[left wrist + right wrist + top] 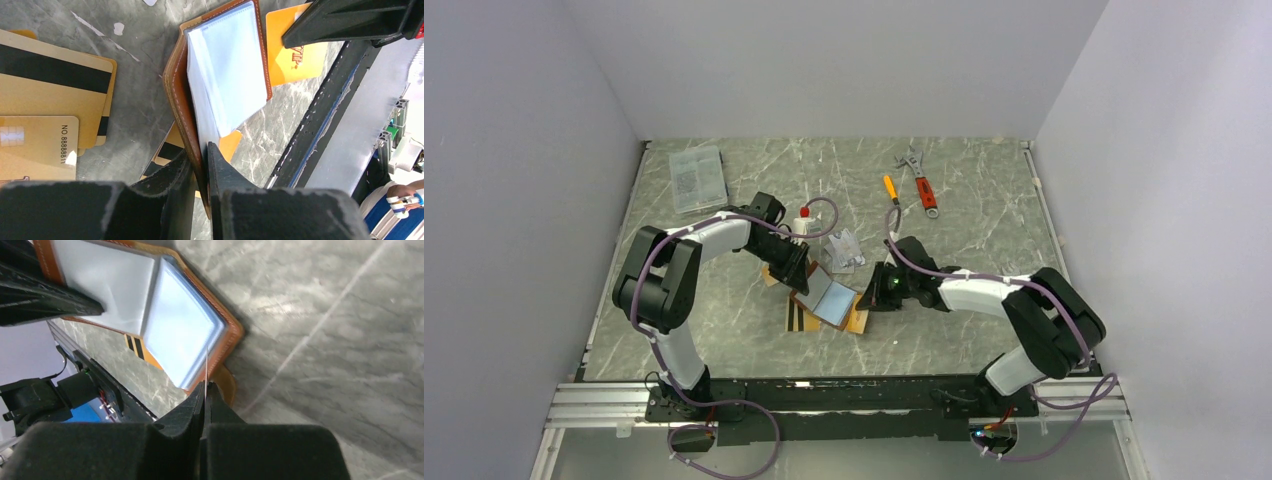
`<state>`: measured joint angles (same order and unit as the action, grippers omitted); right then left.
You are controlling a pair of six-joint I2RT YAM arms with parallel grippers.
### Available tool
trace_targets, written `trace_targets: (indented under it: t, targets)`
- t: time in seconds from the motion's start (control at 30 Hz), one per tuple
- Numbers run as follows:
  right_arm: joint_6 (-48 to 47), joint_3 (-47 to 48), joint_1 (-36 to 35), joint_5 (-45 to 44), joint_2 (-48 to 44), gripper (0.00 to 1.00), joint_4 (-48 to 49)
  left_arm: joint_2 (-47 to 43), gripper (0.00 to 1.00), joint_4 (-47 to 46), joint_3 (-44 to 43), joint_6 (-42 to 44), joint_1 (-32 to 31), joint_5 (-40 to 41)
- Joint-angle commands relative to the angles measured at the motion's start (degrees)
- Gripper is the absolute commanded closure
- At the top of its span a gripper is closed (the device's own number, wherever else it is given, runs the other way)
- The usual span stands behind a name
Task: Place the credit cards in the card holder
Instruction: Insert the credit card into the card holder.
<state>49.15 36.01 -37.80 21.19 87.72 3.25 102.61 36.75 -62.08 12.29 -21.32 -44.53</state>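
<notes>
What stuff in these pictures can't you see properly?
- Right wrist view: the thin sheet pinched in the right tool shows edge-on; card or sleeve, cannot tell.
- Left wrist view: the gold cards are cut off by the left edge; the left tool hides the lower end of the card holder.
- Top view: the credit cards under the card holder are partly covered and too small to count.

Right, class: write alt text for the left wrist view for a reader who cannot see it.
The left pincer clamps the edge of an open tan leather card holder, its clear sleeves fanned out. Gold cards with black stripes lie at frame left on the table; the right pincer reaches over an orange card at top right.
</notes>
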Motion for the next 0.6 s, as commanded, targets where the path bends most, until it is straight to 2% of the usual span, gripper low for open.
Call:
trace_targets:
  t: [0.0, 0.43, 0.57]
  targets:
    - [-0.25, -3.42, 0.64, 2.46, -3.66, 1.0, 4.24, 0.26, 0.81, -0.06, -1.2, -0.3, -0.28, -2.09]
    - [-3.09, -5.21, 1.32, 8.09, -7.43, 1.0, 5.7, 0.23, 0.82, 0.42, -1.62, 0.09, -0.65, -1.59]
    - [-3.49, -4.3, 1.46, 10.69, -4.68, 1.0, 6.03, 0.14, 0.83, 0.59, -1.68, 0.29, -0.65, -1.54]
